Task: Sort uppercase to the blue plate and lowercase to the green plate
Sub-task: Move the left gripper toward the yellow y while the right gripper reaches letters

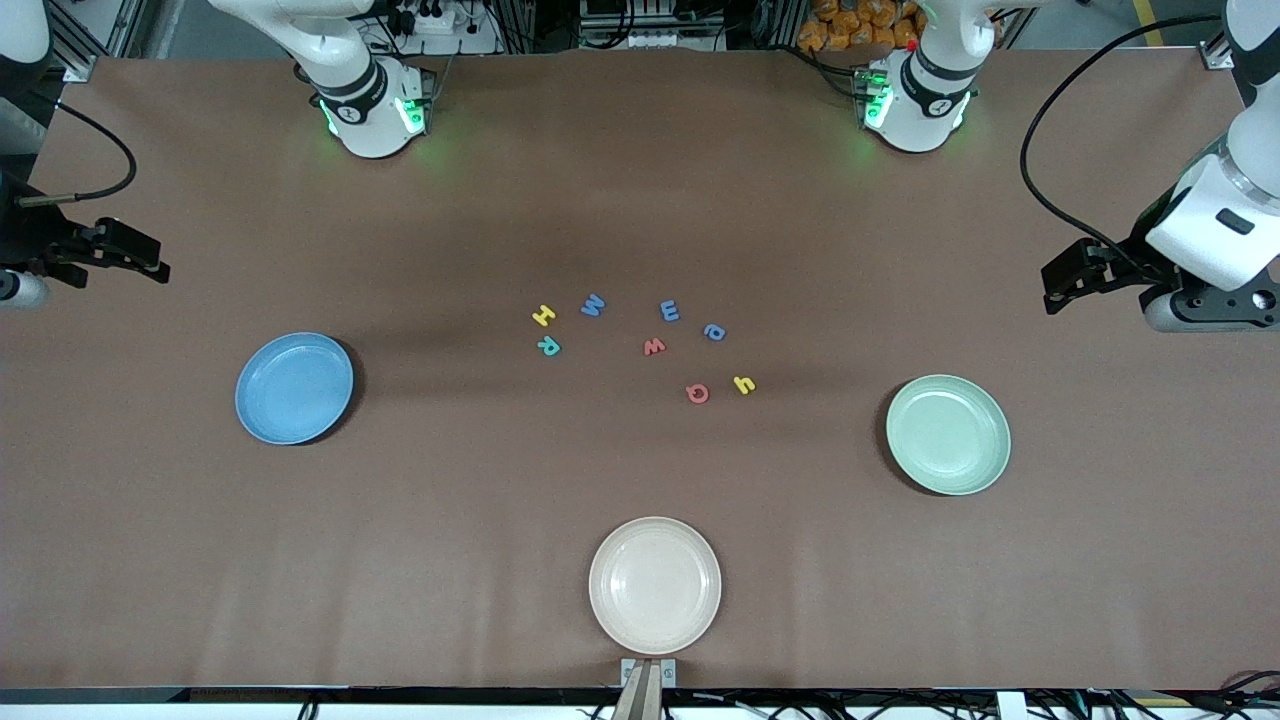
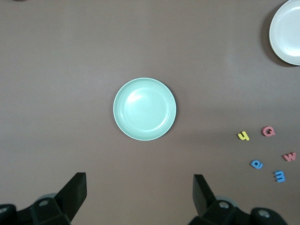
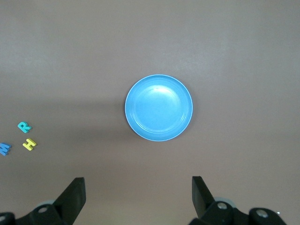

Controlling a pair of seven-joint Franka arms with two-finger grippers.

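Note:
The uppercase letters lie mid-table: yellow H (image 1: 543, 316), blue M (image 1: 593, 304), teal R (image 1: 549, 346) and red Q (image 1: 697, 393). The lowercase letters lie beside them: blue E-shaped letter (image 1: 670, 311), red w (image 1: 654, 347), blue round letter (image 1: 714, 332) and yellow h (image 1: 743, 384). The blue plate (image 1: 294, 388) sits toward the right arm's end and the green plate (image 1: 947, 434) toward the left arm's end; both hold nothing. My left gripper (image 2: 139, 187) is open, high over the table beside the green plate (image 2: 145, 108). My right gripper (image 3: 138, 190) is open, high beside the blue plate (image 3: 159, 107).
A cream plate (image 1: 654, 584) with nothing on it sits near the table's edge closest to the front camera. Both arm bases stand along the table's edge farthest from that camera. A black cable loops by each arm at the table ends.

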